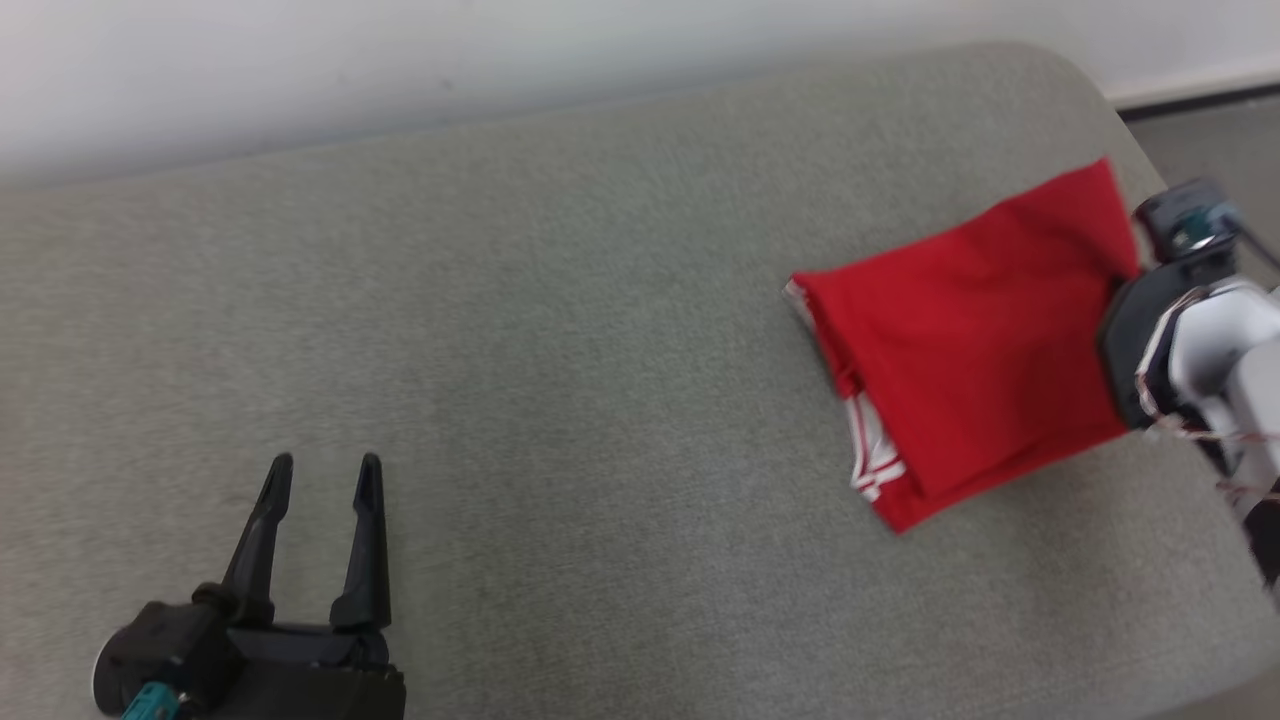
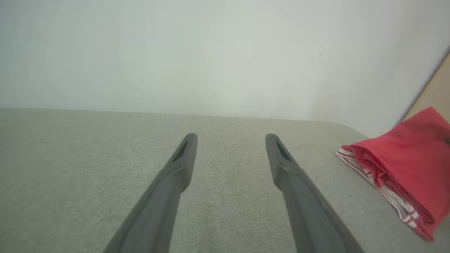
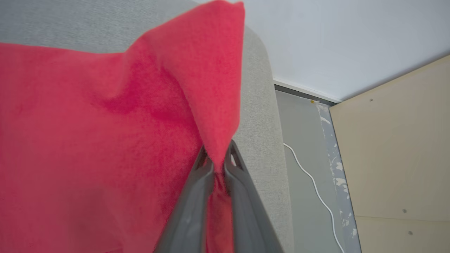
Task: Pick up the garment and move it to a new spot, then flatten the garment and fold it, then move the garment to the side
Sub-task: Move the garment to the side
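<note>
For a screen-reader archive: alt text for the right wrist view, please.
The right hand pinches a raised fold of the red fabric garment lying on a grey upholstered surface. A thin white cable crosses the floor.

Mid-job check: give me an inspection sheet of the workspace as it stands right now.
Surface: grey cushion, with the garment lying near its right end.
Job's things: red garment, folded, white striped trim showing at one edge.
Clutter: nothing seen.
Grippers: left gripper open over bare cushion; right gripper shut on the right edge of the garment.
Cables: white cable on the floor; thin wires along the right wrist.
Surroundings: white wall, beige panel.
</note>
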Tool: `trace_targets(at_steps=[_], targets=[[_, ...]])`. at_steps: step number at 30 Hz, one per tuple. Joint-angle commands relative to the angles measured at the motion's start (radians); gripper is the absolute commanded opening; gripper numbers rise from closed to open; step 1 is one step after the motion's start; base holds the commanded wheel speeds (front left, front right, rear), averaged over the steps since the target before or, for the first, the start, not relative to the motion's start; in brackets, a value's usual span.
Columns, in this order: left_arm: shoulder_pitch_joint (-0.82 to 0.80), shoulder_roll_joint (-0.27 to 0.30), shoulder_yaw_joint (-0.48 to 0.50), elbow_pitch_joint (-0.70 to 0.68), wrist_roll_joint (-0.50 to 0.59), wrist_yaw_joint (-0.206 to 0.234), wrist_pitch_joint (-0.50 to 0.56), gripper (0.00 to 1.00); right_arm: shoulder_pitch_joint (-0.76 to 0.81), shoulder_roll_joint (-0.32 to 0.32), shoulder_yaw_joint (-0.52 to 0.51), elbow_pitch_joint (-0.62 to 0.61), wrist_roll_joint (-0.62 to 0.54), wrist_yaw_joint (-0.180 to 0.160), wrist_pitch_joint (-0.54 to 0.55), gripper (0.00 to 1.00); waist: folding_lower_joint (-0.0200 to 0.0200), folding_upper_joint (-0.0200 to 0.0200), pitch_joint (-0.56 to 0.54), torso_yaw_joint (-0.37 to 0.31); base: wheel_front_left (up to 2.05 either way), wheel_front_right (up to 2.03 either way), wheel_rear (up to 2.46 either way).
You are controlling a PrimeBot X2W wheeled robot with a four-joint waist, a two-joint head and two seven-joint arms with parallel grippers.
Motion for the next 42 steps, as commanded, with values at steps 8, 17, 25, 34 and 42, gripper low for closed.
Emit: trace_targets(at_steps=[8,17,25,34,42], targets=[[-0.077,0.042,-0.066,-0.033,0.018,0.001,-0.002,1.0,-0.101,-0.063,-0.07,0.079,-0.054,-0.003,-0.115,0.0,-0.0002,-0.0002,0.165,-0.112,0.0,0.0,0.0],[-0.122,0.082,-0.096,-0.044,0.01,0.001,-0.002,1.0,-0.163,-0.088,-0.111,0.149,-0.146,-0.003,-0.264,0.0,-0.0002,-0.0002,0.232,-0.113,0.0,0.0,0.0],[-0.133,0.089,-0.103,-0.048,0.014,0.001,-0.002,1.0,-0.166,-0.07,-0.175,0.175,-0.221,-0.003,-0.342,0.04,-0.0002,-0.0002,0.245,-0.104,0.0,0.0,0.0],[-0.135,0.078,-0.088,-0.045,0.013,0.001,-0.002,1.0,-0.169,-0.041,-0.219,0.186,-0.252,-0.003,-0.418,1.0,-0.0002,-0.0002,0.223,-0.083,0.0,0.0,0.0],[-0.088,0.044,-0.041,-0.023,0.006,0.001,-0.002,1.0,-0.112,0.007,-0.236,0.157,-0.198,-0.003,-0.53,1.0,-0.0002,-0.0002,0.142,-0.049,0.0,0.0,0.0]])
